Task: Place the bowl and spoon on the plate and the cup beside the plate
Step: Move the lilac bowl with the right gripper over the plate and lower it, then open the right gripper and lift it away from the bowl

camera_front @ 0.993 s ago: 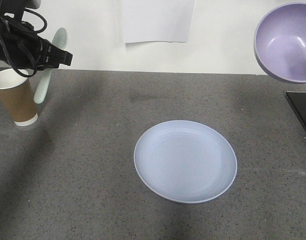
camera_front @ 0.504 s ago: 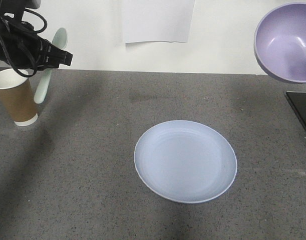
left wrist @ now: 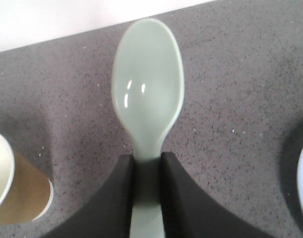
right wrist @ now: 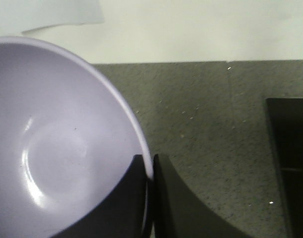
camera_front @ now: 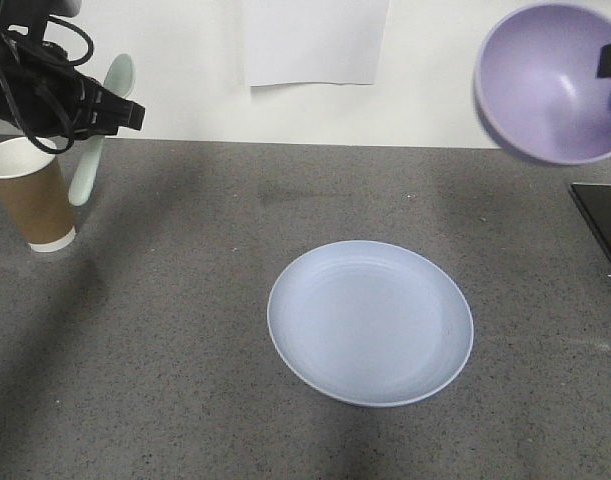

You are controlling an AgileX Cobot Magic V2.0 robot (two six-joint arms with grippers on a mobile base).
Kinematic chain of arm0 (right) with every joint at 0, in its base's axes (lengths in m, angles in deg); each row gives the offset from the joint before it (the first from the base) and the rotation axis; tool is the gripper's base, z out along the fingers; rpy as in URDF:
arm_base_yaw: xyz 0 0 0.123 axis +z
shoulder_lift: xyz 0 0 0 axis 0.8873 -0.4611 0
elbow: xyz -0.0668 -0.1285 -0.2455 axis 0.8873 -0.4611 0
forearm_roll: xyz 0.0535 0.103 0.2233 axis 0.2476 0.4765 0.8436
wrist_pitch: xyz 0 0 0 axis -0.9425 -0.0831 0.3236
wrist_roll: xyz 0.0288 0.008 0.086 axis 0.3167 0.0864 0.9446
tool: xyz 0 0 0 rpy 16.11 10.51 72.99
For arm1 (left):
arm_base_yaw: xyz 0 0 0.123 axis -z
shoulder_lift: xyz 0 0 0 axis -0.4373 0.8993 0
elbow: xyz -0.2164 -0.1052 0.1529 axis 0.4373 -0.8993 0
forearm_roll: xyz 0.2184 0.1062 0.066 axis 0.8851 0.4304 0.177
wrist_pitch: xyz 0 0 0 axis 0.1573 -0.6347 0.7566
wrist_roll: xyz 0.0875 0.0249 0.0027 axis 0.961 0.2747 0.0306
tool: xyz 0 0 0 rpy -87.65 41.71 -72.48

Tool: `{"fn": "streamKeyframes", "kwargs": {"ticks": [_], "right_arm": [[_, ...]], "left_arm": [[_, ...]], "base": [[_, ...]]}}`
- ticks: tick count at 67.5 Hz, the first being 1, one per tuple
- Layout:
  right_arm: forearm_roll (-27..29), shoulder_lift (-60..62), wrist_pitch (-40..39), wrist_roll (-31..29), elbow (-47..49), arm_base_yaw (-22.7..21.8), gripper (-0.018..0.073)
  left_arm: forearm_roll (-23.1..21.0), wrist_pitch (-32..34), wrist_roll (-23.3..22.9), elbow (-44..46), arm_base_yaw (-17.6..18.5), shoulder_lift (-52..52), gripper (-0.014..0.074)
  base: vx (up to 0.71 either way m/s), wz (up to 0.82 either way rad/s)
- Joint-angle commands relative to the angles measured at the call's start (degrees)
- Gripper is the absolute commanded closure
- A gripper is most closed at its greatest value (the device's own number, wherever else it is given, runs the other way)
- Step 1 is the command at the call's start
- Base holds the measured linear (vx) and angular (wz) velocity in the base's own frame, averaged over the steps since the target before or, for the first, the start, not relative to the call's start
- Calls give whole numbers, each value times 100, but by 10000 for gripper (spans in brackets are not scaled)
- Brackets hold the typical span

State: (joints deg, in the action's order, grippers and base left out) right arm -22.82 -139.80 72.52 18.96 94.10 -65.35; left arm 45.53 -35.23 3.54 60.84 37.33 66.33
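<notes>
Fingers [left wrist: 120,198] of left gripper [left wrist: 147,162] clamped on the spoon [left wrist: 147,94] handle; spoon held in the air well left of and behind the plate [camera_front: 370,322], bowl end uppermost. Cup [camera_front: 33,195] upright on the table [camera_front: 175,350] just below the spoon, also well left of the plate; white inside showing. Plate flat mid-table, whole pale face in view. Right of and behind the plate, well above it: bowl [camera_front: 545,85] in the air, tilted, lavender inside facing the front camera. Right gripper [right wrist: 147,166] fingers [right wrist: 167,203] pinched on its rim.
</notes>
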Motion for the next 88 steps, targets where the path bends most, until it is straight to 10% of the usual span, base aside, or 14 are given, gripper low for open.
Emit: {"fn": "streamKeyframes", "kwargs": {"ticks": [1,58,88], "right_arm": [[610,-89,1,-522,173,-23,561],[-64,-2569,677,-655,173,1884,535],[-159,-2753,364,-725,173,2100,272]], "left_arm": [[-64,673,6,135,27,-227,603],[-720,895,-95,135,27,-227,603],[-813,740,-75,135,27,-227,602]], "base": [[0,0],[0,0],[0,0]]}}
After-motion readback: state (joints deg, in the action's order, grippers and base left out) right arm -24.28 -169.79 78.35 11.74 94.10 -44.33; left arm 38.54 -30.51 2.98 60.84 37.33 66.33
